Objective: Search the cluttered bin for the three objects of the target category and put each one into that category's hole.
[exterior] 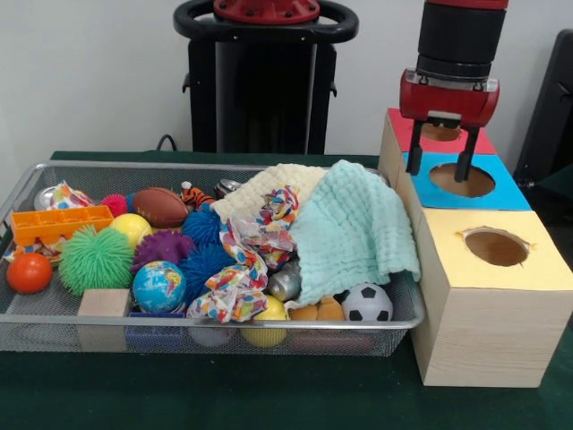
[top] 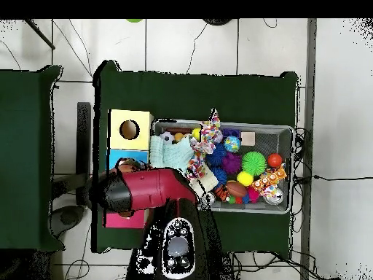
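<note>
Green-clothed tabletop (exterior: 269, 403): silver wire-mesh bin (exterior: 54, 327) beside yellow-topped wooden box's round hole (exterior: 440, 133). End effector (exterior: 439, 166) released, empty, above boxes. Clear plastic bottle-like objects unseen; lift mint cloth (exterior: 354, 228), search beneath.

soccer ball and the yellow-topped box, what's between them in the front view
Only the wire bin's end wall and rim; the soccer ball sits in the bin corner, with the yellow-topped box just outside it. The front view shows this.

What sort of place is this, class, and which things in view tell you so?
Probably a robot lab set up for sorting trials: a robot arm over a green-covered table, three boxes with coloured holed tops, and loose cables on a tiled floor.
</note>
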Available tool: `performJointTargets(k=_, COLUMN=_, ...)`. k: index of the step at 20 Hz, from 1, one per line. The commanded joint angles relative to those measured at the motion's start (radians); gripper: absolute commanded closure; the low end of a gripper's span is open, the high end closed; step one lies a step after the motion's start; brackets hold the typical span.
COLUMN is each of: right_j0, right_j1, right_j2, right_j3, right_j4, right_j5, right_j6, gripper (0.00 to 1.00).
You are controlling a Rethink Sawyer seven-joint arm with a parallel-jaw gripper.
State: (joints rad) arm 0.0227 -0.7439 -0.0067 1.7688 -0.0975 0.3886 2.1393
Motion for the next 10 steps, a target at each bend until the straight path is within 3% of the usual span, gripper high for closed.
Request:
performJointTargets(k=1, right_j0=-0.077, right_j1=-0.03, right_j2=0.035, right_j3=0.022, right_j4=0.077, right_j5=0.145, right_j6=0.104, gripper=0.0)
performJointTargets(k=4, right_j0=-0.118, right_j1=-0.069, right_j2=0.035, right_j3=-0.008, right_j4=0.076, right_j5=0.163, right_j6=0.057, gripper=0.0)
performJointTargets(k=10, right_j0=-0.217, right_j1=-0.08, right_j2=0.068, right_j3=-0.073, right_j4=0.051, right_j5=0.186, right_j6=-0.03, gripper=0.0)
